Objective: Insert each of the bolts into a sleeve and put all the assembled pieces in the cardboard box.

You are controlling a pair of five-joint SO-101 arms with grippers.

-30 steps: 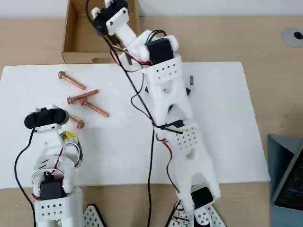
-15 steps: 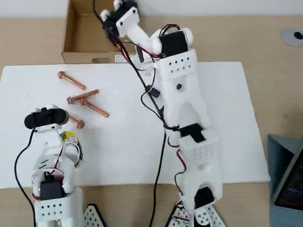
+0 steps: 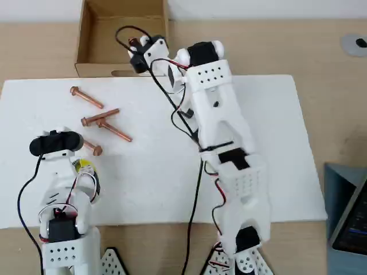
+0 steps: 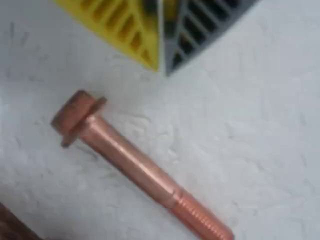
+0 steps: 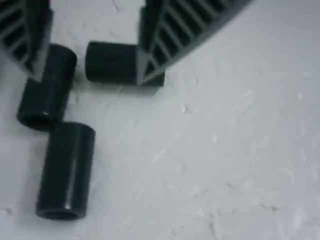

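Four bolts (image 3: 106, 122) lie loose on the white mat (image 3: 137, 189), and none of them wears a sleeve. Notes run from my side outward to the cardboard box (image 3: 97, 70).

Left claw (image 4: 161, 62): well apart from the box, clenched on nothing, its yellow and grey tips meeting just over the mat. The nearest bolt (image 4: 140, 167) lies flat just beside the tips without touching them, head end closer. The other three bolts lie between it and the box: two crossed, and one alone nearer the box.

Right claw (image 5: 90, 65): close to the box's near wall, over the mat, released, jaws wide and pointing down. Three sleeves lie flat under it, close together. The target sleeve (image 5: 112, 62) (my label) sits between the jaws, with one end hidden behind a finger. The second sleeve (image 5: 47, 87) lies just beside the other finger, and the third sleeve (image 5: 67, 170) lies a little farther out.

Step in hand, as I judge it: the right claw takes one sleeve.

Method notes:
- Square the jaws across the target sleeve's round body, not along its length, or it may squirt out.
- Centre on it first. The finger near the second sleeve could catch that one and drag it along.
- Descend until the tips flank the sleeve's middle, then close slowly, because round stock rolls.
- Grip near one end so the bore is open for a bolt.
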